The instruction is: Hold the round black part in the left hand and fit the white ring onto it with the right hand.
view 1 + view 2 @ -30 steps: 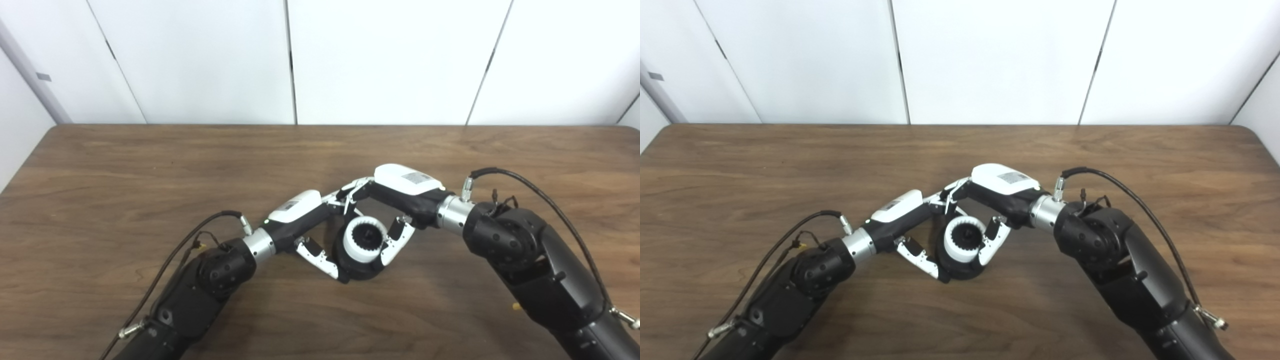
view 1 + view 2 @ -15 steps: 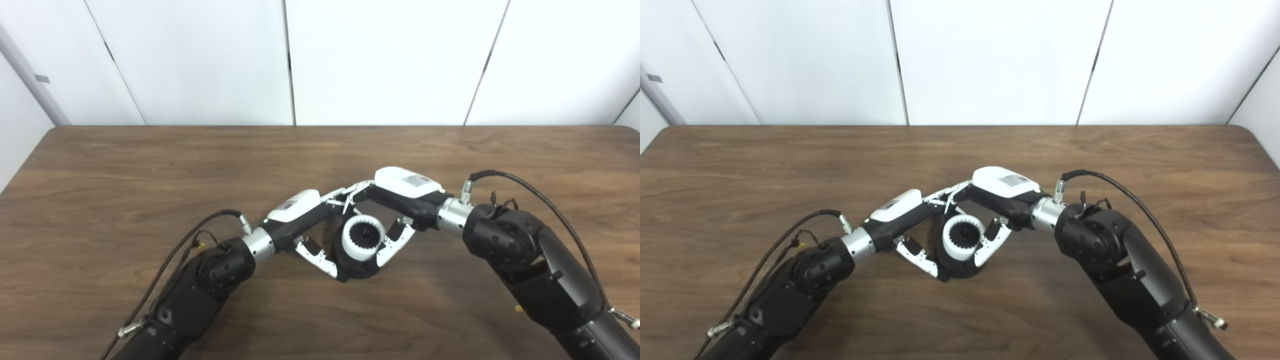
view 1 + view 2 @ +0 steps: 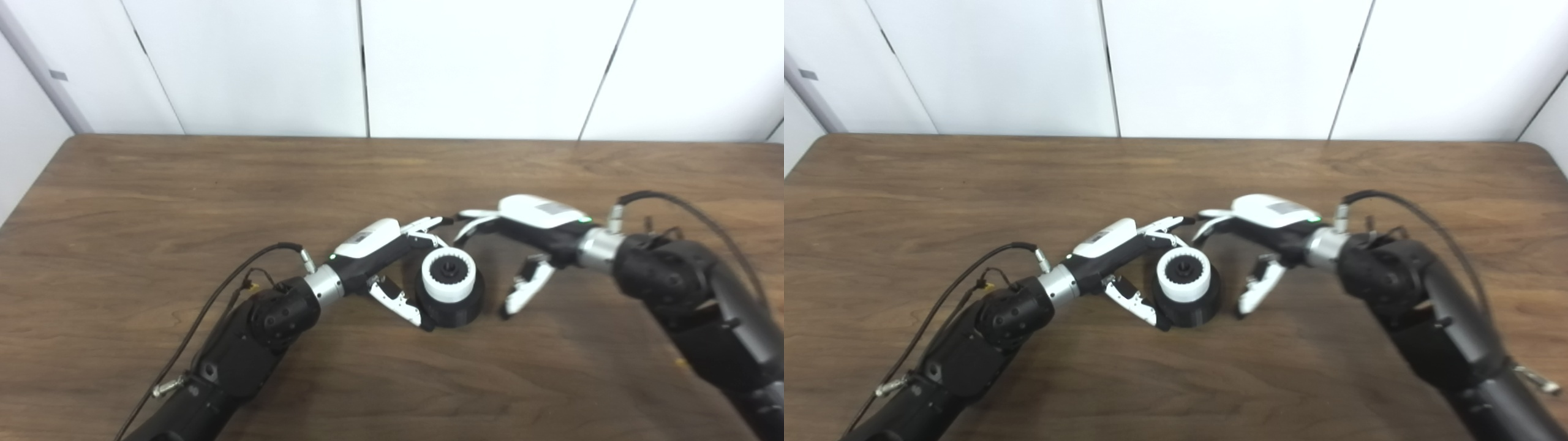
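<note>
Two hands flank the black part (image 3: 451, 304) on the table (image 3: 153, 202). Left of the part, the left hand (image 3: 392, 260) grips its side, fingers partly hidden behind it. On top of the part sits the white ring (image 3: 449, 274). Right of the part, the right hand (image 3: 520, 245) hangs clear, fingers spread, holding nothing.

Bright, even overhead light; soft shadows on the tabletop (image 3: 184, 184). The right robot hand (image 3: 520, 245) looks slightly motion-blurred; edges bow mildly.
</note>
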Controlling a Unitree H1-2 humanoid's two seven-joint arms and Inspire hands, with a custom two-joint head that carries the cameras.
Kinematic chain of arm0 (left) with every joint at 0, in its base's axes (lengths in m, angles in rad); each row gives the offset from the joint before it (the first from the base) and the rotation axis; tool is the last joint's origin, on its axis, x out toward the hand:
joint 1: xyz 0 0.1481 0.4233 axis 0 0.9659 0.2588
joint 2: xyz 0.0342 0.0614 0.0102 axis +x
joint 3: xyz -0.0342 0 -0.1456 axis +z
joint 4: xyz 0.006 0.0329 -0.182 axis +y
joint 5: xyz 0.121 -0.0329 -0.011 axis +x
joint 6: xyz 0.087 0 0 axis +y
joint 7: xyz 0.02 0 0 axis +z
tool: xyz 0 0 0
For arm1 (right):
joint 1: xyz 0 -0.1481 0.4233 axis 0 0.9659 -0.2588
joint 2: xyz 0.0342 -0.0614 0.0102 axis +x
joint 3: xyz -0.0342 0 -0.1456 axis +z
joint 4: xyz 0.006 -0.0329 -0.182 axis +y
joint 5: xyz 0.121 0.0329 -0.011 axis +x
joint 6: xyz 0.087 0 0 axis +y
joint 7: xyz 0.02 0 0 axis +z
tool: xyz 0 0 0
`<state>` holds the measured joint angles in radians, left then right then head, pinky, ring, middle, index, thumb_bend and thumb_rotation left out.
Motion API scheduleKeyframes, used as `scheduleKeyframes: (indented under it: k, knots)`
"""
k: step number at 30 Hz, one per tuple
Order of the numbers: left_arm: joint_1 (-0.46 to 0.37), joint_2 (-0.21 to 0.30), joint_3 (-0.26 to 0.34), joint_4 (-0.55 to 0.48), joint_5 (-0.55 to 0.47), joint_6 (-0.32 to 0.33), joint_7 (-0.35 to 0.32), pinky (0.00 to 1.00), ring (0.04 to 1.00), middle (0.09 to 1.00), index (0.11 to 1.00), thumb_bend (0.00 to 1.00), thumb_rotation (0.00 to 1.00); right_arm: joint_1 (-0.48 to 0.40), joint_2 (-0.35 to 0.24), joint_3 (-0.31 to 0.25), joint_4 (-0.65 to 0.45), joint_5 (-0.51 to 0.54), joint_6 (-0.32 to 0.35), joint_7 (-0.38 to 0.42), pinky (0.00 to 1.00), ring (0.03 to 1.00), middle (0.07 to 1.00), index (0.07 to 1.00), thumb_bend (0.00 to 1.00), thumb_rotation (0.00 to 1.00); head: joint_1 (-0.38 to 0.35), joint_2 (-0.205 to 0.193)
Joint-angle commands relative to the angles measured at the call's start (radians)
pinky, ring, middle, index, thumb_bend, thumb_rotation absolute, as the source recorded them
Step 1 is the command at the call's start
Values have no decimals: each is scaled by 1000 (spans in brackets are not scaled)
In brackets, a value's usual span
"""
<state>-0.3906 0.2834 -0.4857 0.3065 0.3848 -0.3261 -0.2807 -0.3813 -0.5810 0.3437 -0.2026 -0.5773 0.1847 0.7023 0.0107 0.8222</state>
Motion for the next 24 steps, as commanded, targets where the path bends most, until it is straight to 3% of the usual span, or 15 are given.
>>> scheduleKeyframes:
  k: [1, 13, 24]
  knots:
    - [32, 14, -36, 18, 26, 57, -87, 898, 1000, 1000, 488, 521, 73, -31, -24, -26, -29, 1, 4, -2, 855, 913, 961, 933, 901, 166, 1, 1]
    - [28, 20, -35, 26, 13, 40, -87, 881, 1000, 1000, 488, 521, 74, -19, -86, -68, -52, 4, 24, 8, 840, 918, 961, 930, 864, 122, -9, 3]
    - [27, 29, -36, 16, 20, 53, -91, 887, 1000, 1000, 489, 521, 73, -22, -74, -81, -49, -1, 33, -10, 854, 902, 956, 923, 854, 140, -13, 1]
